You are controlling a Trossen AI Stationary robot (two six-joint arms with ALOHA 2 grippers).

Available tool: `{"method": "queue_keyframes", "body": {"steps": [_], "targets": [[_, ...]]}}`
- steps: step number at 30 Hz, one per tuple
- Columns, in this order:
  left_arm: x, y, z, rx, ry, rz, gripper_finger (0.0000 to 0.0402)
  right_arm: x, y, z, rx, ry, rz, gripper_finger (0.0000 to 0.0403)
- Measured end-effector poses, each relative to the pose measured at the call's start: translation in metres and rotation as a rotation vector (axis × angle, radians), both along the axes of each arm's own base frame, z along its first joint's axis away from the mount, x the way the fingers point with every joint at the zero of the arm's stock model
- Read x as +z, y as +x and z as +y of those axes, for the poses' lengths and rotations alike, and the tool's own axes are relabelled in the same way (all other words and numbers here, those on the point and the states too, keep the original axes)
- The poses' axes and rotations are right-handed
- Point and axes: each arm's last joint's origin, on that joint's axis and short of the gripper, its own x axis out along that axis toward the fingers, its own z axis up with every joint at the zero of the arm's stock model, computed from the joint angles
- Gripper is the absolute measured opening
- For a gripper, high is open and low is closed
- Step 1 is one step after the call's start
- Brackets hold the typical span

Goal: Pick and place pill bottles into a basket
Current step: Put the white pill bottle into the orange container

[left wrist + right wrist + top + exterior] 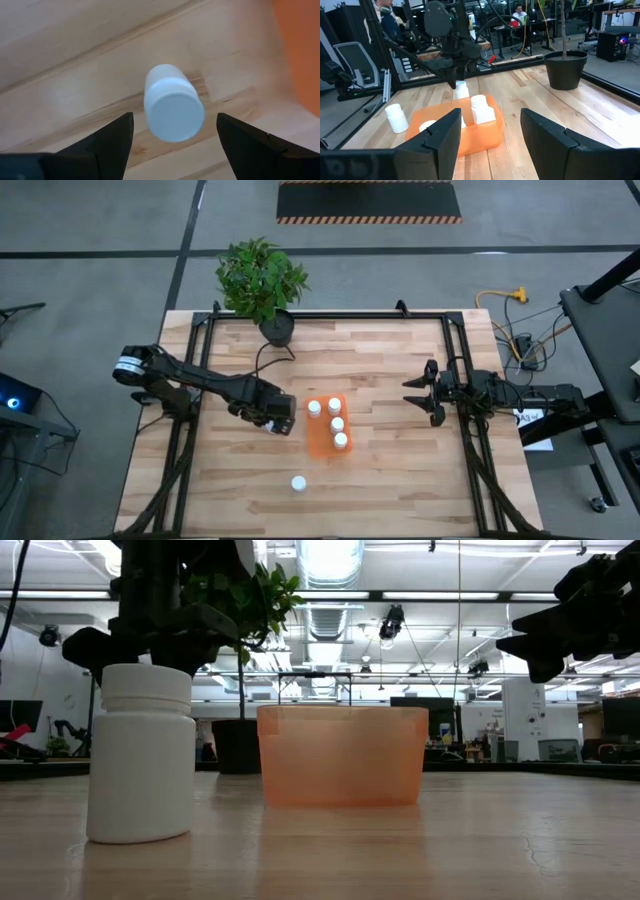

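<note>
While four pill bottles (334, 421) sat in the orange basket (320, 445), the left gripper (274, 420), fingers spread, straddled another bottle (172, 104); one more (298, 483) stood apart, right gripper (425, 392) waiting half-spread.

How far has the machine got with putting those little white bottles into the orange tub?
Four pill bottles already stand in the basket. The left gripper hangs open over a fifth bottle standing on the table beside the basket, not yet gripped. One more bottle waits alone nearer the front edge. The right gripper hangs open off to the side, holding nothing. So roughly two-thirds of the way through those visible.
</note>
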Motion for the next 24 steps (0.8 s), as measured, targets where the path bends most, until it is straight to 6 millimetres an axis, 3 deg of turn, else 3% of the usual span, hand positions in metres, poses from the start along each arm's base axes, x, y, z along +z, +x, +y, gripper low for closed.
{"method": "queue_keyframes", "body": {"steps": [9,24], "targets": [[-0.0078,-0.0028,0.0002,0.000,-0.004,0.008,0.0256,0.0000,0.0000,0.0000,0.000,0.000,0.000,0.0194],[-0.0067,-0.0001,-0.0002,-0.020,-0.006,-0.019,0.0142,0.0000,0.0000,0.0000,0.000,0.000,0.000,0.0194]]}}
